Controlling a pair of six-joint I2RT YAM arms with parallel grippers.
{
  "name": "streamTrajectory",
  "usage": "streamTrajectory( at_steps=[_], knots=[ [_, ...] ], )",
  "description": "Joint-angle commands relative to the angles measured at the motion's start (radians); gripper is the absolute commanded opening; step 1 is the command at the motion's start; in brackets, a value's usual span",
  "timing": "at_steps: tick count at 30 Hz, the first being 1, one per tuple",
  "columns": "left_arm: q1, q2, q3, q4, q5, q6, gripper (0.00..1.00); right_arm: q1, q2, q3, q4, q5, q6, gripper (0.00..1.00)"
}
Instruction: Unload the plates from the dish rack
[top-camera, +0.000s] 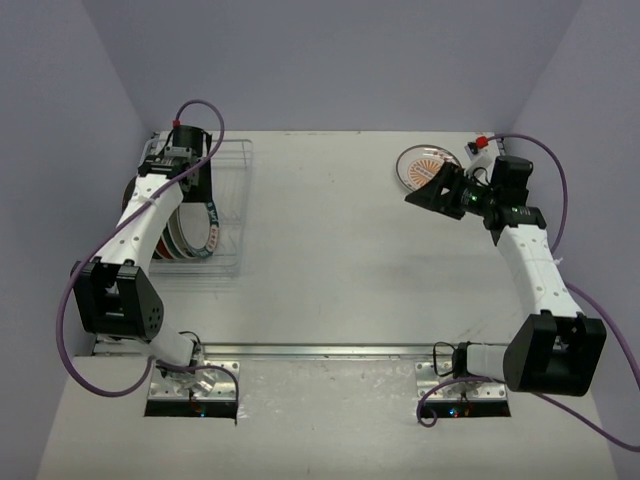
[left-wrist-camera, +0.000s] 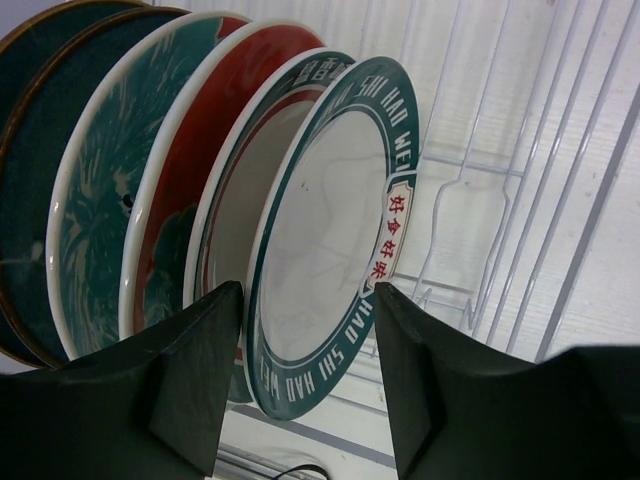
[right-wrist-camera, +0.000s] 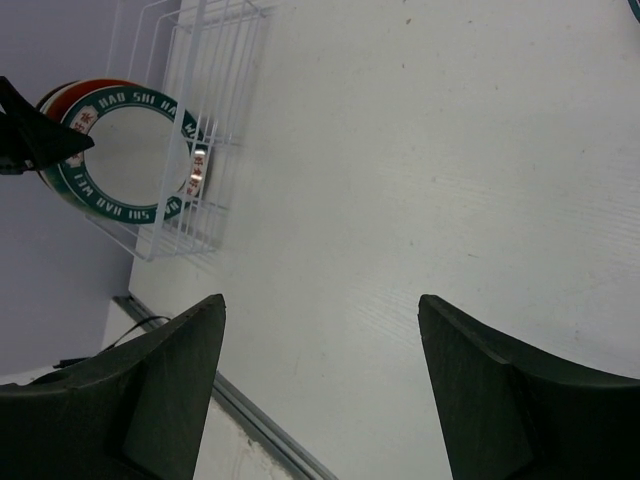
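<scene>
Looking down from the top view, you see the dish rack (top-camera: 236, 200) at the upper left of the table (top-camera: 320, 270), with your left arm reaching over it. In the left wrist view, the left gripper (left-wrist-camera: 308, 300) is parted, with 1 finger on each side of the lower rim of the front plate (left-wrist-camera: 320, 230), a white one with a green lettered rim. It does not look clamped yet. At least 4 more plates stand upright behind it, toward the left of that frame.

At the upper right of the top view, 1 small sunburst plate (top-camera: 420, 165) lies flat on the table, just beside the right gripper (top-camera: 440, 192). That gripper is spread wide and holds nothing.

By this showing, 1 plate is unloaded and most of the job is left.
</scene>
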Motion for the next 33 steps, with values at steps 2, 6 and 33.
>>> streamTrajectory(
  at_steps=[2, 6, 33],
  knots=[
    [0.010, 0.023, -0.012, 0.031, -0.002, -0.002, 0.52, 0.003, -0.006, -0.012, 0.030, -0.015, -0.030, 0.77],
    [0.010, 0.033, -0.035, 0.046, -0.003, -0.001, 0.43, 0.006, -0.005, -0.020, 0.035, -0.021, -0.031, 0.76],
    [0.000, -0.296, 0.278, 0.027, 0.650, 0.246, 0.00, 0.261, -0.103, -0.007, 0.060, 0.061, -0.176, 0.73]
  ],
)
